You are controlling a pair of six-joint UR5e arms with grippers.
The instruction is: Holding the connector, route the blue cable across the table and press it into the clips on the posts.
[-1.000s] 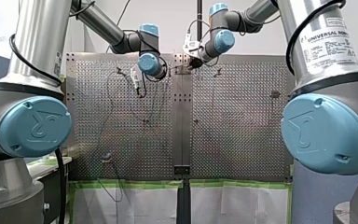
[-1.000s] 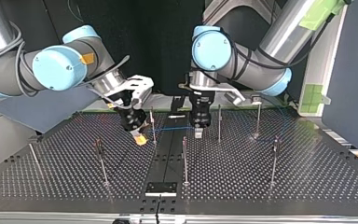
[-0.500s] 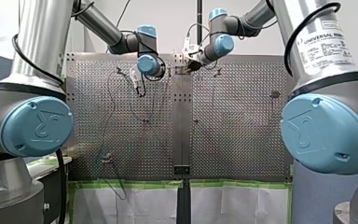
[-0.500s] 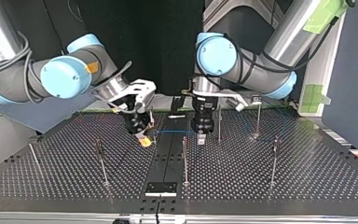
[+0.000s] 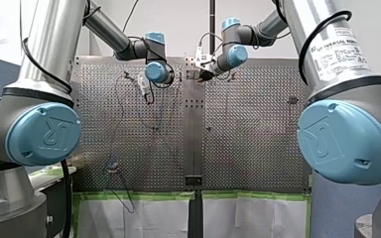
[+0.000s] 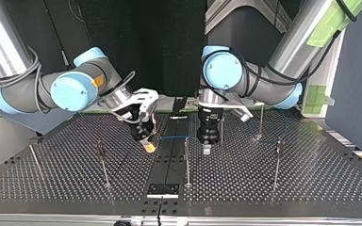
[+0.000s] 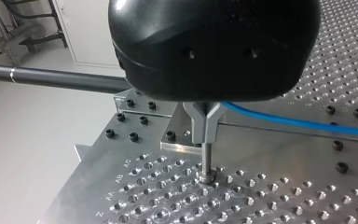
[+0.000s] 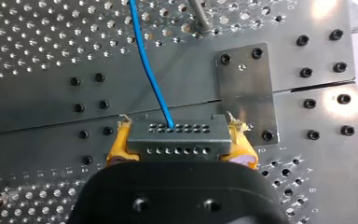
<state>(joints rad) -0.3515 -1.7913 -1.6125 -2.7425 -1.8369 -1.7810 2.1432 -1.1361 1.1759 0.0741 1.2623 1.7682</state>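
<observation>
My left gripper (image 7: pixel 206 139), black-bodied, has its metal jaws pressed together just above a thin post (image 7: pixel 207 161) that stands in the perforated tabletop (image 7: pixel 270 196). A blue cable (image 7: pixel 298 123) runs out sideways from behind the jaws.

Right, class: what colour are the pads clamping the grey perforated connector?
Yellow; the pads on the grey perforated connector show best in the right wrist view.

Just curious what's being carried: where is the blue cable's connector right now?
The connector is clamped between my right gripper's yellow pads, low over the table; in the top view that is at the centre strip's left edge.
</observation>
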